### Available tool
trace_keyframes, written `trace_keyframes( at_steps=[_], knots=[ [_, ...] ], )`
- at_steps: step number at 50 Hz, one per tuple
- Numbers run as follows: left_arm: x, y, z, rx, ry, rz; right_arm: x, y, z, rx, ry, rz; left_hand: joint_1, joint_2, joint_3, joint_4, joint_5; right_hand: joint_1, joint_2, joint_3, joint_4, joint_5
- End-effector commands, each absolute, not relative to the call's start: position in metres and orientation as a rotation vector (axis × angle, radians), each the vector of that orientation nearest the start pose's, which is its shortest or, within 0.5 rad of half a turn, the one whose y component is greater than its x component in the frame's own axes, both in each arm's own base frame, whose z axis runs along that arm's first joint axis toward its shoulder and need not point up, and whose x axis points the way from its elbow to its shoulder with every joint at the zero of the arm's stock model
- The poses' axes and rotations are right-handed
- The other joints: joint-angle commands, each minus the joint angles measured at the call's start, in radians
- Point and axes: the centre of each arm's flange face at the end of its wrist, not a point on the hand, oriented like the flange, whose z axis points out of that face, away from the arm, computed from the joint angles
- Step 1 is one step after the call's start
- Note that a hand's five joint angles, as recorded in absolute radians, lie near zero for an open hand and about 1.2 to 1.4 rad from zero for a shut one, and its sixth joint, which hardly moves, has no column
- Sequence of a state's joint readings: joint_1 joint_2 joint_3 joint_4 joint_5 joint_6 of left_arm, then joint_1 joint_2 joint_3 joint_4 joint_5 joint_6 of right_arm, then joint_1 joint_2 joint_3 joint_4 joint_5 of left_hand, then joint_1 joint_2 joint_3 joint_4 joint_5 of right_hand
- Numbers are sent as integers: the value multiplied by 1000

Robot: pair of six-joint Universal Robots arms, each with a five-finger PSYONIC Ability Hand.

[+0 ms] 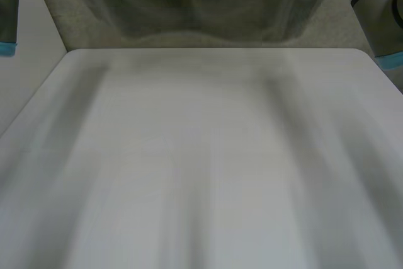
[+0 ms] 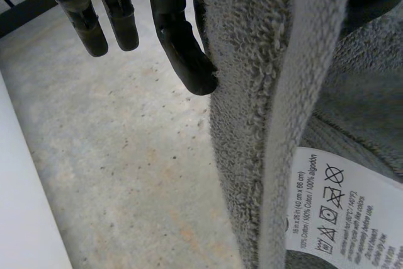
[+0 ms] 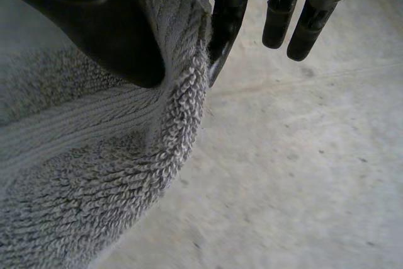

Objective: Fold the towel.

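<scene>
A grey terry towel [image 1: 201, 4] hangs stretched and blurred past the table's far edge, between my two arms. In the left wrist view my left hand [image 2: 182, 42] pinches a hemmed edge of the towel [image 2: 252, 92] between a finger and the thumb; a white care label [image 2: 343, 212] hangs off the cloth below the hand. In the right wrist view my right hand [image 3: 107, 29] has its thumb pressed onto the towel [image 3: 94, 174] against a finger, at a corner or edge. The other fingers of both hands point down, free of cloth.
The white table [image 1: 201, 168] spreads out bare in the head view. My left arm [image 1: 7, 11] and right arm [image 1: 378, 11] stand at its far corners. Speckled concrete floor [image 2: 126, 168] lies under both hands.
</scene>
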State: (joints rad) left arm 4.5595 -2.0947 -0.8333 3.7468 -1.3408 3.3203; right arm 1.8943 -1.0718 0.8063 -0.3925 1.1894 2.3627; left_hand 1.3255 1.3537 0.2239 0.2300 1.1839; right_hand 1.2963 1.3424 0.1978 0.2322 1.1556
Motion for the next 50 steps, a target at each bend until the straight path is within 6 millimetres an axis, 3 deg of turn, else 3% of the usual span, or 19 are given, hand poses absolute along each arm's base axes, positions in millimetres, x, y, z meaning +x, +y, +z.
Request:
trace_keyframes(
  at_steps=[1,4,5,6,7,8,9,10,11,13,16,22,25,30,34,36,38,44,50],
  knots=[
    [-225,-428,351,765,1363,-2893,293,-367,365,-1403,1025,-2745,71,43,-49,-55,38,100,54,-23,-58,66],
    [-226,-427,332,812,1443,-2863,288,-368,332,-1499,1067,-2604,71,43,-49,-55,38,100,54,-23,-58,66],
    [-225,-426,312,848,1523,-2827,286,-366,315,-1537,1089,-2523,71,43,-49,-55,38,100,54,-23,-58,66],
    [-222,-426,292,868,1607,-2784,286,-366,315,-1537,1090,-2522,71,43,-49,-55,38,100,54,-23,-58,66],
    [-222,-426,291,868,1608,-2784,284,-364,297,-1564,1122,-2447,71,43,-49,-55,38,100,54,-23,-58,66],
    [-214,-427,268,874,1705,-2729,279,-363,280,-1579,1168,-2379,71,43,-49,-55,38,100,54,-23,-58,66],
    [-208,-427,246,873,1789,-2676,279,-363,280,-1580,1168,-2378,71,43,-49,-55,38,100,54,-23,-58,66],
    [-208,-427,246,873,1789,-2676,272,-362,263,-1585,1230,-2315,71,43,-49,-55,38,100,54,-23,-58,66],
    [-202,-425,228,865,1870,-2626,272,-362,263,-1585,1231,-2314,71,43,-49,-55,38,100,54,-23,-58,66],
    [-198,-422,215,865,1923,-2587,261,-361,234,-1582,1352,-2204,71,43,-49,-55,38,100,54,-23,-58,66],
    [-192,-414,193,876,1997,-2503,252,-359,210,-1562,1475,-2099,71,43,-49,-55,38,100,54,-23,-58,66],
    [-179,-400,169,993,2027,-2359,233,-351,193,-1518,1657,-1921,71,43,-49,-55,38,100,54,-23,-58,66],
    [-174,-392,171,1029,2043,-2322,229,-335,186,-1516,1745,-1775,71,43,-49,-55,38,100,54,-23,-58,66],
    [-163,-378,194,1017,2093,-2294,221,-298,222,-1538,1809,-1653,71,43,-49,-55,38,100,54,-23,-58,66],
    [-163,-364,207,1056,2132,-2289,219,-278,234,-1524,1829,-1605,71,43,-49,-55,38,100,54,-23,-58,66],
    [-165,-345,223,1118,2137,-2310,218,-267,239,-1514,1831,-1582,71,43,-49,-55,38,100,54,-23,-58,66],
    [-165,-337,229,1136,2139,-2318,217,-242,245,-1500,1823,-1540,71,43,-49,-55,38,100,54,-23,-58,66],
    [-157,-315,249,1155,2133,-2333,217,-199,241,-1477,1842,-1417,71,43,-49,-55,38,100,54,-23,-58,66],
    [-141,-313,250,1088,2182,-2293,217,-180,240,-1462,1844,-1352,71,43,-49,-55,38,100,54,-23,-58,66]
  ],
)
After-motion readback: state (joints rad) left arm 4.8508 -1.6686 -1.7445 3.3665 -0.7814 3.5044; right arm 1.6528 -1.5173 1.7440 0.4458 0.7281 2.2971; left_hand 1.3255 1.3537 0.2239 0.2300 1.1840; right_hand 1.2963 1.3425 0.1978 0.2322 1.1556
